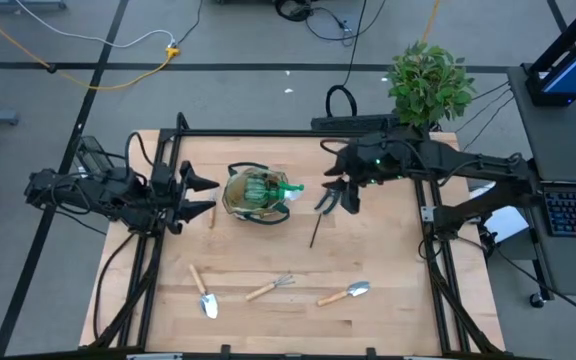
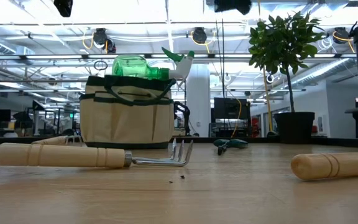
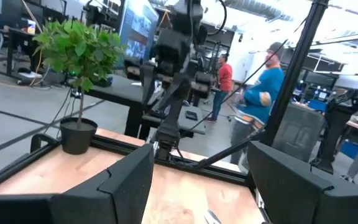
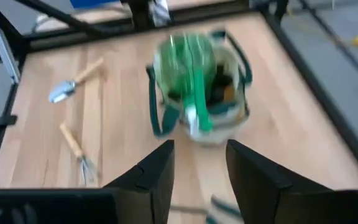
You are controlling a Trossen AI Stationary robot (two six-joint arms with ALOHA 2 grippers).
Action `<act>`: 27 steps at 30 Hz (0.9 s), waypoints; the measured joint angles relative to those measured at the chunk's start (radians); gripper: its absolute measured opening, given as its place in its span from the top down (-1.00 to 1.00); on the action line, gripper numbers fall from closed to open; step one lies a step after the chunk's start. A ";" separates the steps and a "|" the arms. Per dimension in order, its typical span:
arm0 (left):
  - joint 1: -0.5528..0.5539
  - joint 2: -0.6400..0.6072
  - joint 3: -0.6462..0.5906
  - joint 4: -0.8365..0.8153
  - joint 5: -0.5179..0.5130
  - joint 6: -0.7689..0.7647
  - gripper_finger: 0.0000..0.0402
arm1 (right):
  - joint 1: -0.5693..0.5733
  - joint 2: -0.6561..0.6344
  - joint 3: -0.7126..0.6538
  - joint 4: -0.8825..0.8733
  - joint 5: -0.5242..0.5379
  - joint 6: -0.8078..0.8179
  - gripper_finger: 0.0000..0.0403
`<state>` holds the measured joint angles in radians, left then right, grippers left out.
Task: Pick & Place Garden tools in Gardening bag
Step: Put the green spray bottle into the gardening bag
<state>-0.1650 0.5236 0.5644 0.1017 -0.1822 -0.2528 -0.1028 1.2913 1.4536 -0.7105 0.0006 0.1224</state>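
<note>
We saw the gardening bag (image 1: pixel 255 196) at the middle of the high view with the green spray bottle (image 1: pixel 268 188) in it, and both trowels (image 1: pixel 206 297) (image 1: pixel 346 293) and the hand rake (image 1: pixel 272 288) lying along the lower part of the table (image 1: pixel 388 250). The right gripper (image 1: pixel 334 195) hung right of the bag above the pruning shears (image 1: pixel 326 198), its fingers parted and holding nothing. The left gripper (image 1: pixel 204 197) sat left of the bag, spread wide and empty.

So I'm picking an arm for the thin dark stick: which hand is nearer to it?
The right. The right hand hangs high above the thin dark stick, beside the gardening bag. The left hand waits on the bag's far side.
</note>
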 joint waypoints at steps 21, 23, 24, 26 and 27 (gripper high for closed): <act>0.001 0.065 0.000 0.006 -0.002 -0.072 -0.33 | -0.047 -0.015 -0.479 0.521 -0.003 0.013 -0.56; 0.001 0.066 0.000 0.006 -0.002 -0.070 -0.33 | -0.053 -0.006 -0.505 0.598 -0.004 0.000 -0.58; 0.001 0.066 0.000 0.005 -0.002 -0.071 -0.33 | -0.055 0.000 -0.514 0.629 -0.004 -0.004 -0.59; 0.001 0.066 0.000 0.006 -0.002 -0.075 -0.33 | -0.062 0.010 -0.523 0.669 -0.005 -0.013 -0.59; 0.001 0.066 0.000 0.006 -0.002 -0.075 -0.33 | -0.062 0.021 -0.522 0.705 -0.005 -0.020 -0.59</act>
<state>-0.1638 0.5892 0.5644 0.1081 -0.1841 -0.3279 -0.1649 1.3125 0.9317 -0.0060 -0.0040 0.1026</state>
